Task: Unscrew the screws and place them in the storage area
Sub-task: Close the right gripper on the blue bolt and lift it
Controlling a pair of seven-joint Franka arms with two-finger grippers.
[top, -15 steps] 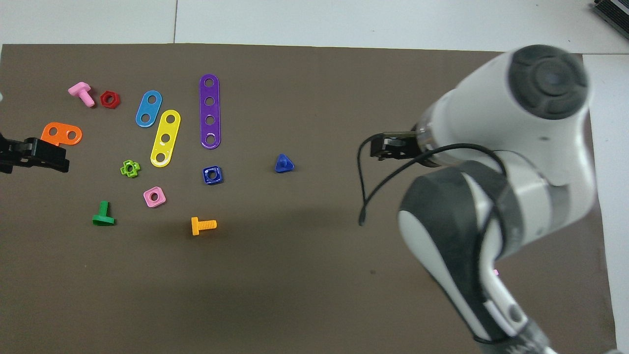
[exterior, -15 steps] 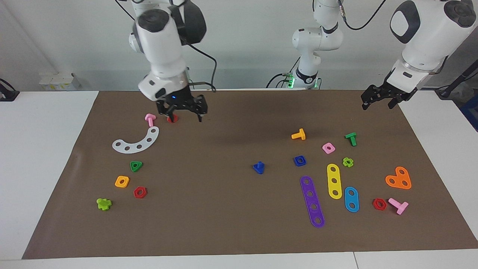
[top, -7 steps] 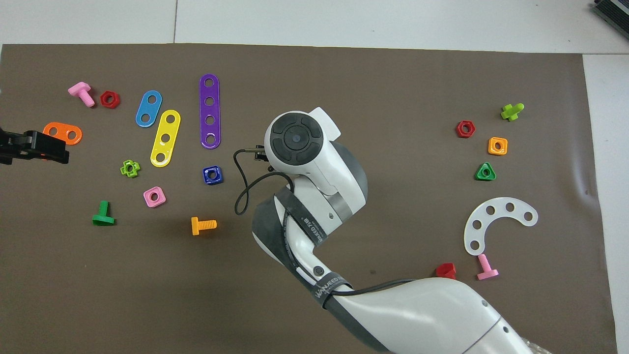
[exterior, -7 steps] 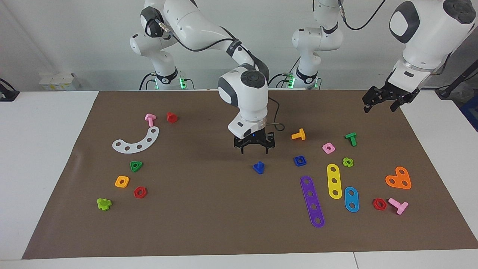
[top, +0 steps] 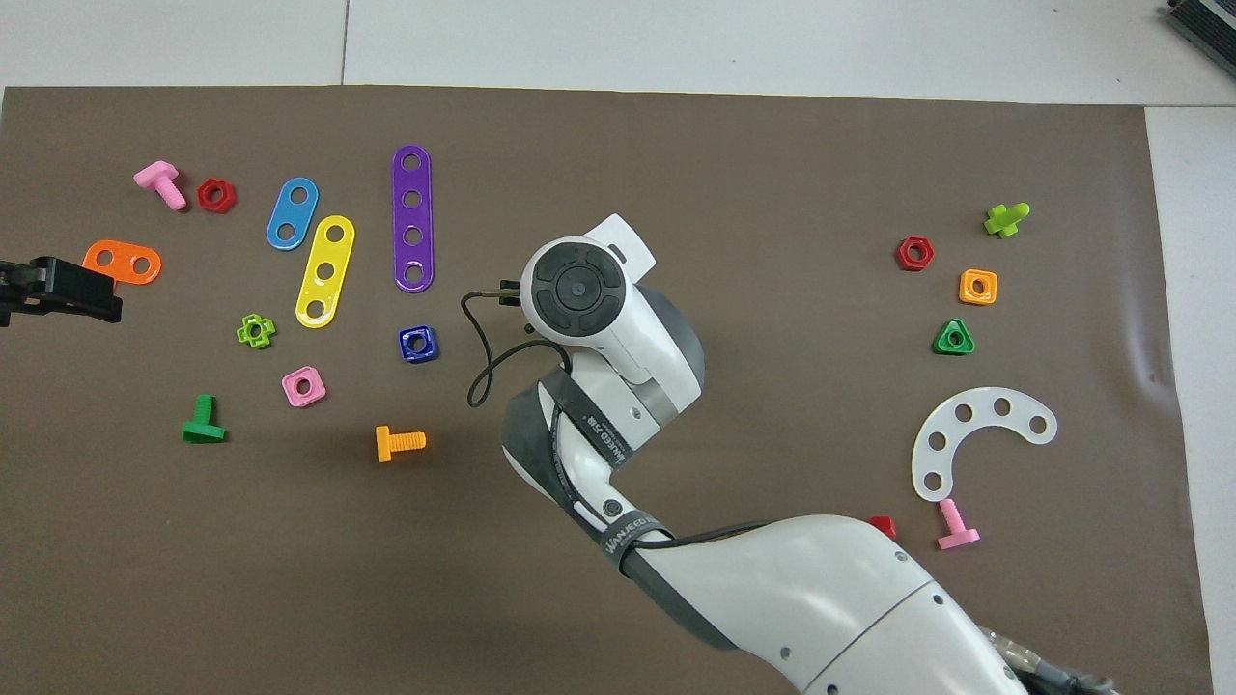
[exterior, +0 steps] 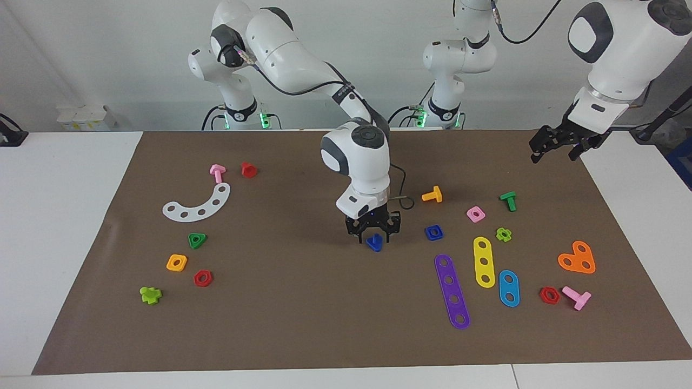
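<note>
Two arms share your brown-covered tabletop (exterior: 303, 335), and only one is working. Your right gripper (exterior: 374, 236) is down at mid-table, jaws straddling the blue bolt (exterior: 374, 243) and part-closed; you cannot tell whether they grip it yet. The bolt sits directly beneath them, triangular head down, stem pointing up, so the pinch comes straight from above. Your left gripper (exterior: 557, 146) waits over the left arm's end of the mat, jaws wide and empty. The blue nut (exterior: 434, 233) lies beside the bolt, toward that arm.
</note>
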